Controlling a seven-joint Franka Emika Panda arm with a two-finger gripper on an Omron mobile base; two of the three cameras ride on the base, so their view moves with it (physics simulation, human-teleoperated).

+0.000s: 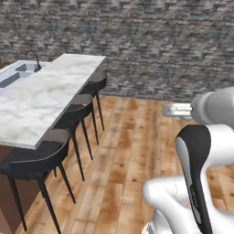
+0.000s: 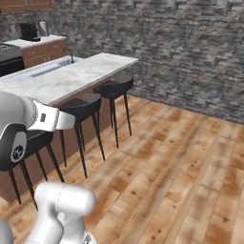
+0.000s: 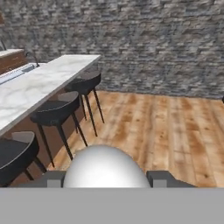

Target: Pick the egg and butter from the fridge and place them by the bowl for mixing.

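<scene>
— While the arm (image 1: 201,173) sits folded up close to its base, where's the egg?
— Egg (image 3: 106,167) is right at the bottom of the hand view, white and round, sitting between the two dark fingertips (image 3: 159,178). Gripper (image 3: 106,180) looks about half open, clamped on the egg from both sides, one tip pressed to each flank.
— Anything underneath it?
— Nope, just wooden floor (image 3: 166,131) well below. Egg's up in the air, carried.
— What's around?
— Marble-topped island counter (image 1: 41,98) off to the left, sink (image 1: 16,73) set into its far end with a dark faucet. Three black bar stools (image 1: 36,160) lined up along its near edge, tucked partly under the overhang. Grey stone wall (image 2: 190,52) runs across the back.
— Right base view add anything?
— Brown wooden cabinets (image 2: 43,52) in the far left corner behind the island, a small dark appliance (image 2: 29,31) on top of them; can't tell what it is. White forearm (image 2: 43,116) points toward the stools.
</scene>
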